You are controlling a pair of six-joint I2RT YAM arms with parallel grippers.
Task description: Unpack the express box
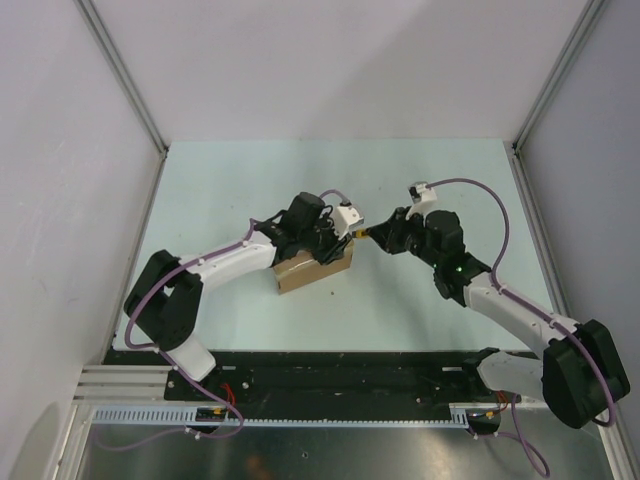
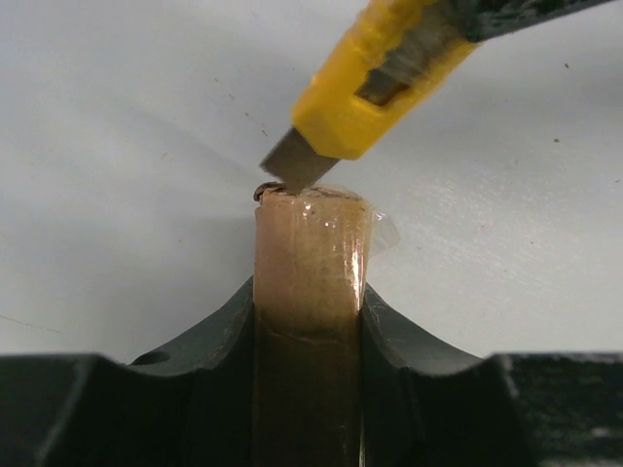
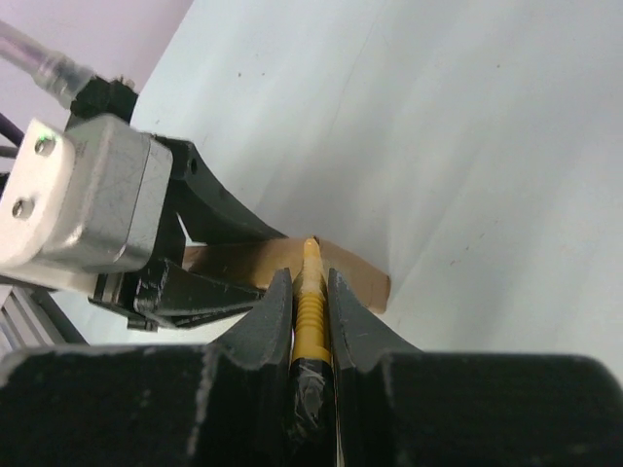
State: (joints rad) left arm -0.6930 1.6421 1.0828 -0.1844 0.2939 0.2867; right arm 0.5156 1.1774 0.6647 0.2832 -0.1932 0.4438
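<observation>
Left gripper clamping the box while the knife is reaching its taped end

Black fingers at the bottom of the left wrist view are pressing on both flat faces of the brown cardboard box. The jaws are clamping tight across its thin side, so its narrow taped end is pointing away from the camera. That hold is probably keeping the box from sliding or tipping under a cut. Clear tape is wrapping over the far end, with a loose corner sticking out at the right. The yellow knife is coming in from the upper right and aiming its short grey blade at the upper left corner of that end. The tip is either touching the tape or hovering just off it, and I cannot tell which. In the right wrist view the right gripper is squeezing the knife's ribbed handle between jaws closed on it, keeping the blade pointed at the box. From above, the box is sitting near the centre of the pale table, under the left gripper, with the right gripper just to its right. Cutting seems to be only starting, and the lid is not yet open
</observation>
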